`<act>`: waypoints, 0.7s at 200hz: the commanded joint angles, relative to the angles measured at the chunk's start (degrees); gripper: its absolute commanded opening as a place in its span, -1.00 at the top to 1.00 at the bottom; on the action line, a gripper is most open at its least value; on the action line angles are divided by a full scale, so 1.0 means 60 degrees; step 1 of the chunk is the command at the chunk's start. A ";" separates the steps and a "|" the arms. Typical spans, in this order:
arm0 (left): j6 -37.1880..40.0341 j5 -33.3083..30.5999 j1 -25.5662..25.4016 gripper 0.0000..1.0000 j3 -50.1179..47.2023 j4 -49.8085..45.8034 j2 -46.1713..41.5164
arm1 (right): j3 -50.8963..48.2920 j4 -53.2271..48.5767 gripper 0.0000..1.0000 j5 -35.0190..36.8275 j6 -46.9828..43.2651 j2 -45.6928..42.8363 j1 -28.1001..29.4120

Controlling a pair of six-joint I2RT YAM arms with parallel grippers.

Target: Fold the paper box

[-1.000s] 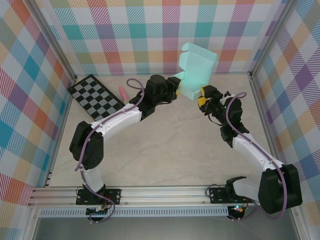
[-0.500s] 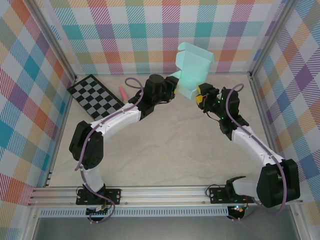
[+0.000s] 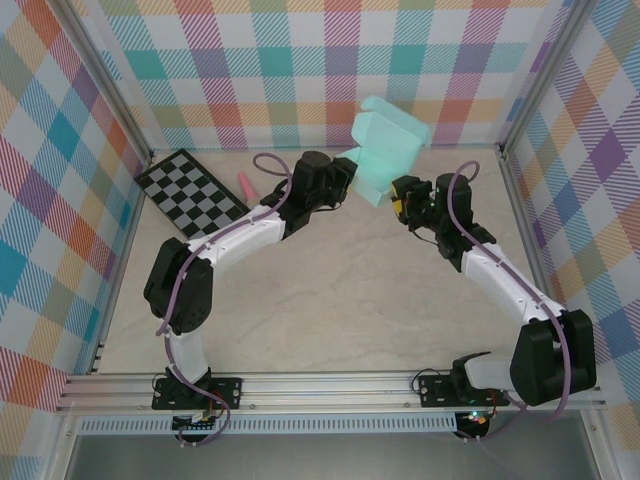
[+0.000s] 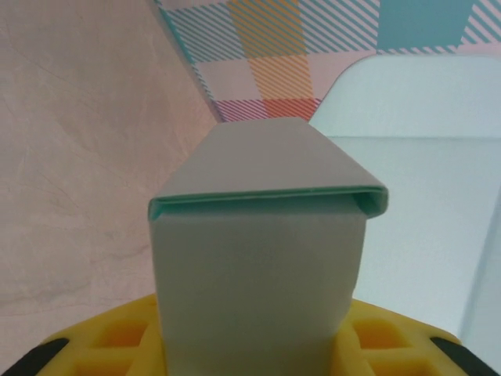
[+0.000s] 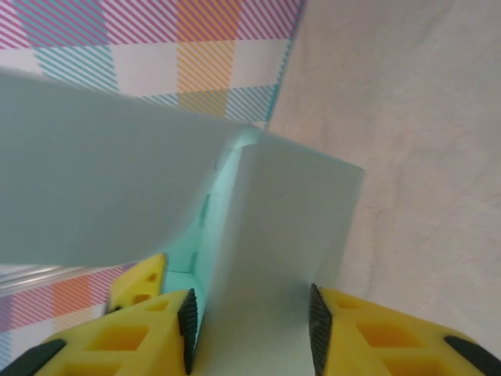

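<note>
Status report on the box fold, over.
Left gripper: clamped on paper box. Right gripper: part open around a box wall. Box part-folded, lid up. Checkerboard, pink stick well left, clear.

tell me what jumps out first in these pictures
The mint-green paper box at the far edge of the table draws the eye first, half folded and tilted. The left gripper grips a folded flap on its left side, and the right gripper straddles a wall at its near right. Next comes the checkerboard lying flat at the far left, with a small pink thing beside it.
</note>
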 commanded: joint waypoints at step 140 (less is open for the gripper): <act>0.0330 0.0327 0.0202 0.34 -0.0096 0.1563 -0.0174 | -0.0369 0.0173 -0.35 0.0363 -0.1057 -0.1034 0.0218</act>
